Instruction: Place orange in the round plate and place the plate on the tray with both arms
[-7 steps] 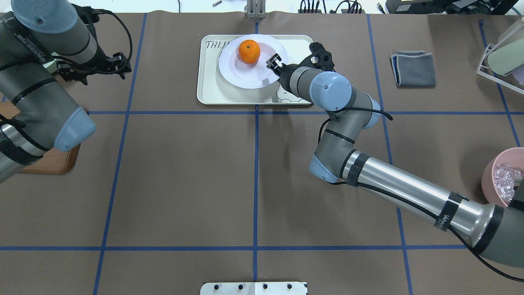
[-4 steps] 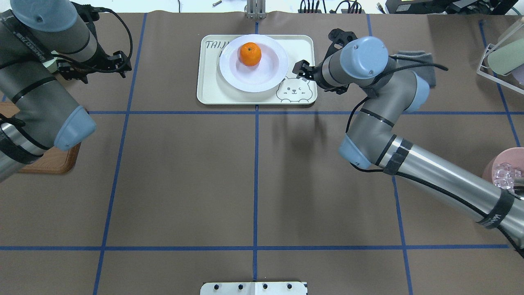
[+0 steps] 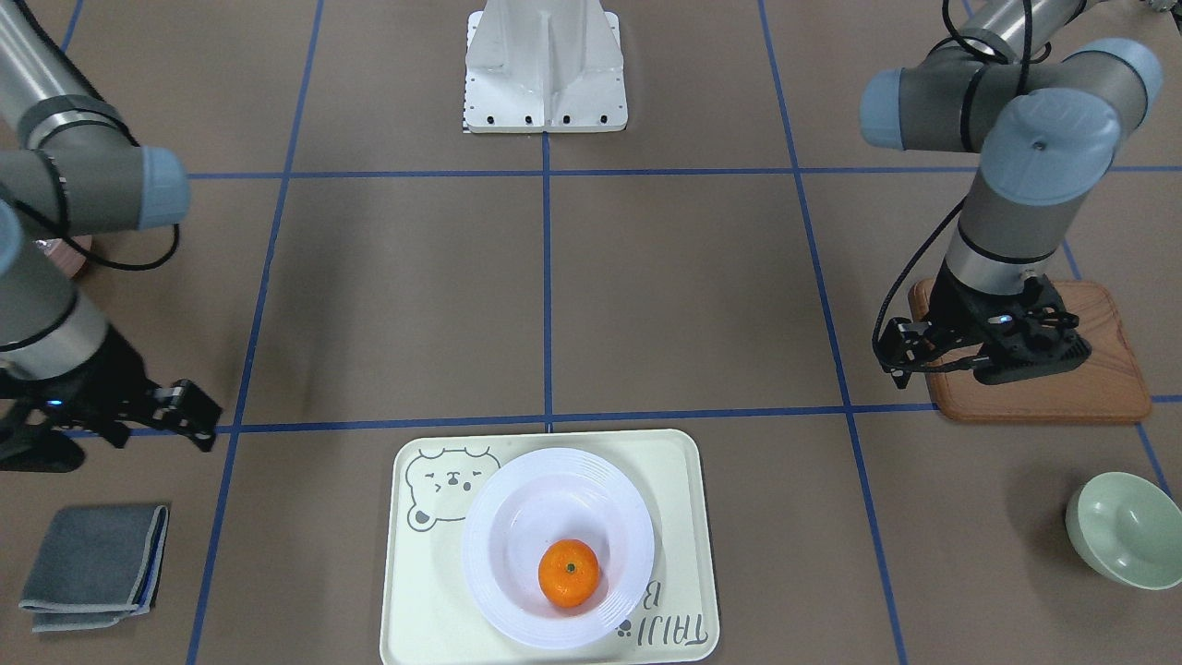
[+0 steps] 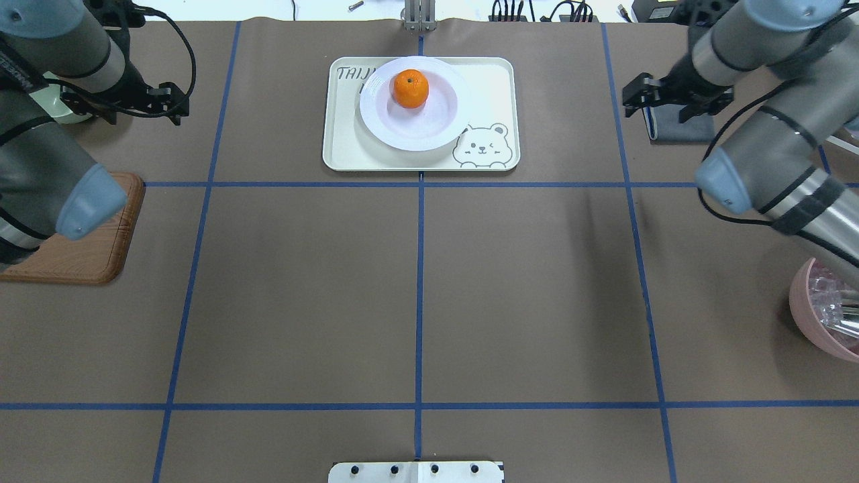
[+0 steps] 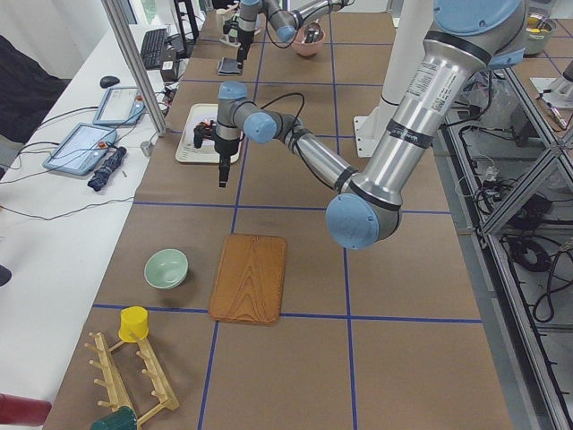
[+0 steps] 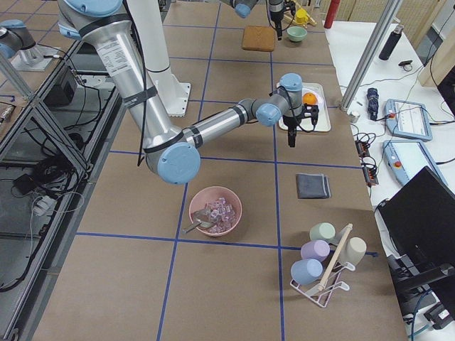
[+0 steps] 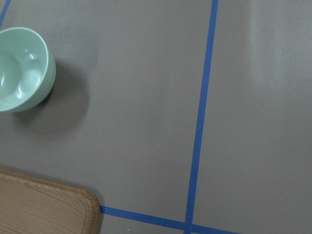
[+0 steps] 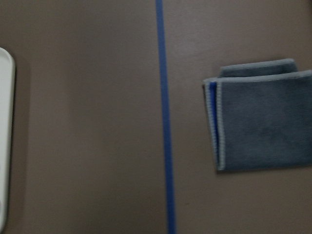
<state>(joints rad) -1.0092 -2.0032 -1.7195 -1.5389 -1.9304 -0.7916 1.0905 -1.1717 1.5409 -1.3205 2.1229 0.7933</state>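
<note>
- The black two-finger left hand is held spread and empty above the matte, brown, paper-covered tabletop.
- The black right hand is likewise spread and empty, near a folded grey cloth.
- The small, round, dimpled orange is seated in the glossy white ridged-rim round plate, which is set on the smooth cream rectangular tray.
</note>
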